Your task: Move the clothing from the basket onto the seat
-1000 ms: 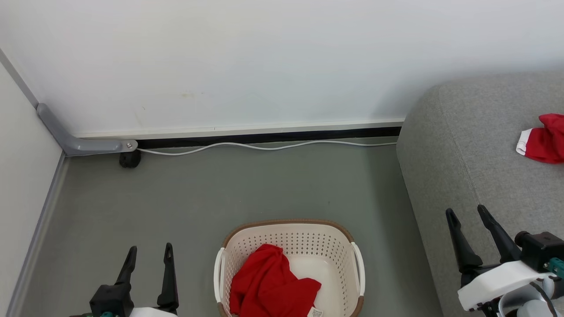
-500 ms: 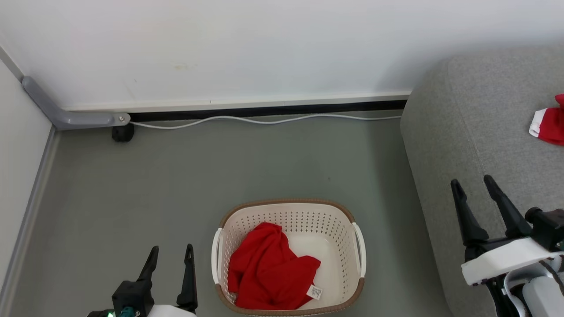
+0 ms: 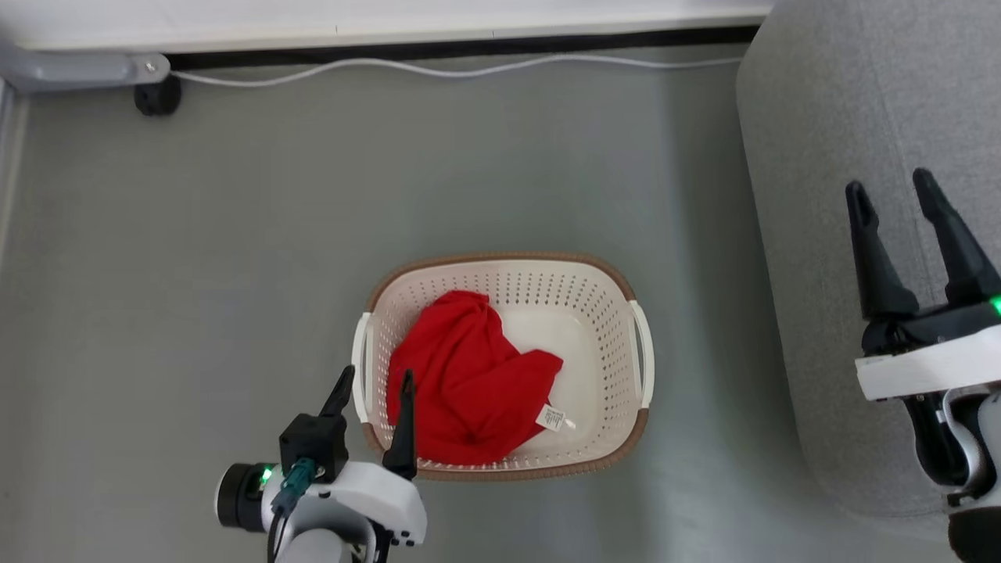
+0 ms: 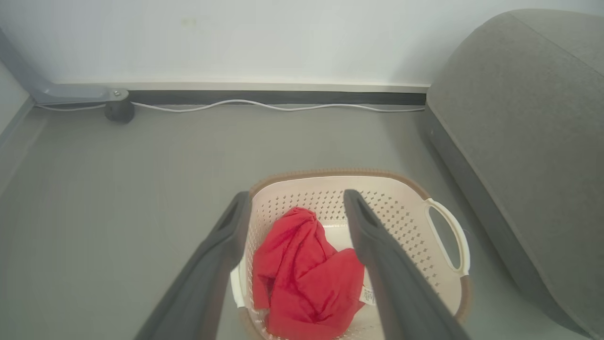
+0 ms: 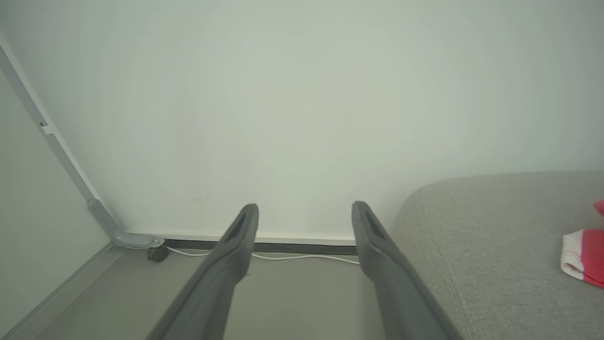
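1. An oval cream plastic laundry basket [image 3: 583, 301] with perforated sides, a brown woven-look rim and white side handles stands on the grey floor [image 3: 195, 234], just below the middle of the head view.
2. A crumpled bright red fabric garment [image 3: 461, 383] lies inside the basket and fills its 9 o'clock half. A small white label [image 3: 552, 417] sticks out at the garment's 4 o'clock edge.
3. The left gripper [image 3: 376, 375] is at the basket's 8 o'clock rim, its two long dark fingers spread apart with nothing between them. Whether a finger touches the rim cannot be told.
4. The large grey fabric-upholstered seat [image 3: 844, 94] lies at the basket's 3 o'clock, with a strip of floor between them.
5. The right gripper [image 3: 889, 181] hangs over the seat at 3 o'clock in the head view, fingers spread wide and empty.
6. In the right wrist view a second red garment with white trim [image 5: 583, 257] lies on the seat, at that view's 3 o'clock edge.
7. A thin white cable [image 3: 438, 70] runs along the foot of the wall at 12 o'clock.
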Tool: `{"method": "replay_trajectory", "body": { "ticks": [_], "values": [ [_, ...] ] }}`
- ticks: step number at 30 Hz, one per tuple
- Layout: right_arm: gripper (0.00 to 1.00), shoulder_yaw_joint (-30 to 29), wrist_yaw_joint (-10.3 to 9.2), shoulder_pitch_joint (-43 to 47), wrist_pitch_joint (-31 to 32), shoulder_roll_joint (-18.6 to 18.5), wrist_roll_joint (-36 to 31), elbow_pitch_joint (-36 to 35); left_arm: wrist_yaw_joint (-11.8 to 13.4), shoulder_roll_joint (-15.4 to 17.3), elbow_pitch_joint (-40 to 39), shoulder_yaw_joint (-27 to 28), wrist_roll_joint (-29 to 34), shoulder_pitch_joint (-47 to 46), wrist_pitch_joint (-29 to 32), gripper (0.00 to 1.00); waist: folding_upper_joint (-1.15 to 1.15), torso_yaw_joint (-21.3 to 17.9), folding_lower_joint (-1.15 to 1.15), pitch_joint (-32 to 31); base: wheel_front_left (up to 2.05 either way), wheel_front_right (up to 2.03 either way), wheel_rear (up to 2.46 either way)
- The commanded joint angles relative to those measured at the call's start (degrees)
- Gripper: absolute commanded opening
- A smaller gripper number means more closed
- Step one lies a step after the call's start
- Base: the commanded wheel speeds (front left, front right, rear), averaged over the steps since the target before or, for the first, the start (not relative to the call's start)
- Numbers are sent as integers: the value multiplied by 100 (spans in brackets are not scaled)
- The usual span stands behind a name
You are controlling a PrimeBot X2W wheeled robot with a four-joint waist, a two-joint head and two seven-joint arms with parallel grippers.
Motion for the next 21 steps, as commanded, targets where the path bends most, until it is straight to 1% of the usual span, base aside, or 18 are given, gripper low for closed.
{"method": "replay_trajectory", "body": {
  "ticks": [1,6,13,19,21],
  "values": [
    [100,86,8,-130,-34,-139,57,-222,68,26,-31,65,-59,-262,-34,100,0,-122,0,458,0,0,0],
    [100,164,8,-507,-34,-252,174,-460,182,26,386,-409,-227,-861,-34,100,0,-313,0,1072,0,0,0],
    [100,160,8,-867,-34,-292,321,-617,196,26,867,-954,-366,-1586,-34,100,0,-521,0,1689,0,0,0],
    [100,156,8,-1113,-34,-338,362,-742,212,26,1610,-1498,-704,-2355,-34,100,0,-634,0,2174,0,0,0],
    [100,156,8,-1190,-34,-332,373,-797,181,26,1952,-1735,-820,-2631,-34,100,0,-673,0,2336,0,0,0]
  ]
}}
